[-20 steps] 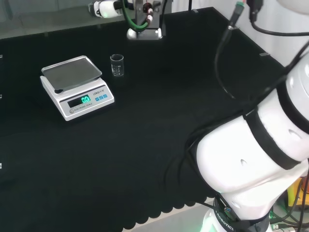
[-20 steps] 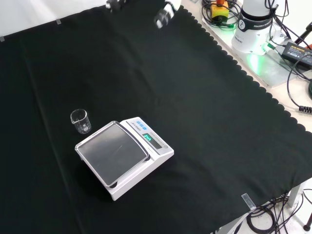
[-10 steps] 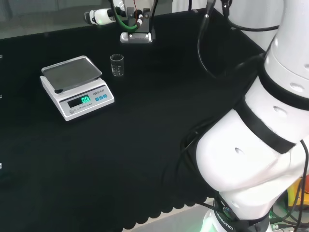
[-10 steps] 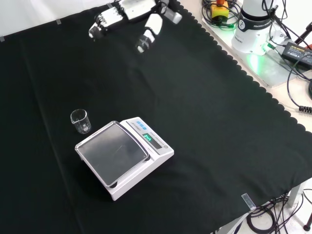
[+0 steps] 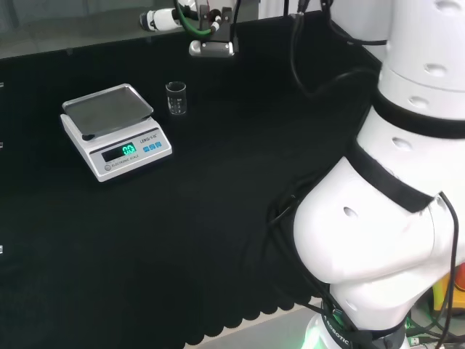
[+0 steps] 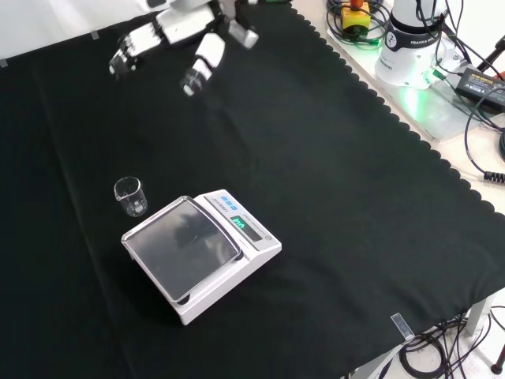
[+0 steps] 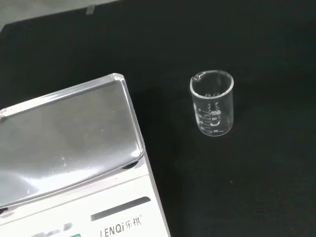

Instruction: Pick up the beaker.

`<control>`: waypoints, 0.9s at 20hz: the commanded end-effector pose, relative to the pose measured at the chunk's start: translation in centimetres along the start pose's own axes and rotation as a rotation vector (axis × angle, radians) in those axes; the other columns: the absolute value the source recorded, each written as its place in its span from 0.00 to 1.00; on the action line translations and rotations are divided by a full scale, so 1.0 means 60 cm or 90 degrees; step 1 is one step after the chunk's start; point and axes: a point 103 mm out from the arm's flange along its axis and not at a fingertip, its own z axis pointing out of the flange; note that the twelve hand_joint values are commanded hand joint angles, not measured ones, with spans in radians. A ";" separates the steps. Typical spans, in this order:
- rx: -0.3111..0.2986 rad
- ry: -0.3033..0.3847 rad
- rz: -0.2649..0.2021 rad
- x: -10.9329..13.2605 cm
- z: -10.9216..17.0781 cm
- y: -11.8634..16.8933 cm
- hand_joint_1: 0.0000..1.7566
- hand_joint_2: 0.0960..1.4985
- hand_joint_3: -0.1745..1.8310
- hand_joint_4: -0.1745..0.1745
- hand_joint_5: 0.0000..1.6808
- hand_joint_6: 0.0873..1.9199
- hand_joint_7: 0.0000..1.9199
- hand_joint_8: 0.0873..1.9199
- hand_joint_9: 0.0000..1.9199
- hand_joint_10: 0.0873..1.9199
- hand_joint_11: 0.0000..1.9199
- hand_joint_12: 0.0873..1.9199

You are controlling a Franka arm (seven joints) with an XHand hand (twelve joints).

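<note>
A small clear glass beaker stands upright on the black cloth just beside the scale; it looks empty in the wrist view and also stands out in the head view. My hand hovers well above and beyond the beaker in the front view, fingers straight and spread, holding nothing. In the head view the hand sits at the top, farther off than the beaker.
A white digital scale with a steel pan stands on the cloth next to the beaker, its display lit. The arm's white links fill the head view's right. Cables and the arm's base lie past the cloth's scalloped edge.
The hand has come down and to the left in the front view, closer to the beaker. Beaker and scale have not moved.
</note>
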 end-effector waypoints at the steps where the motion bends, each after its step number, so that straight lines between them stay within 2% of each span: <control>1: 0.046 0.003 -0.019 -0.031 0.054 0.095 0.06 0.61 0.17 0.45 0.04 0.00 0.02 0.00 0.00 0.17 0.00 0.69; 4: 0.037 -0.006 -0.009 -0.034 0.068 0.109 0.06 0.61 0.17 0.45 0.04 0.00 0.02 0.00 0.00 0.17 0.00 0.70; 9: 0.081 0.017 -0.002 -0.053 0.094 0.138 0.06 0.61 0.17 0.44 0.04 0.00 0.02 0.00 0.00 0.17 0.00 0.70; 18: 0.116 0.029 -0.008 -0.079 0.142 0.165 0.06 0.61 0.17 0.44 0.05 0.00 0.02 0.00 0.00 0.17 0.00 0.70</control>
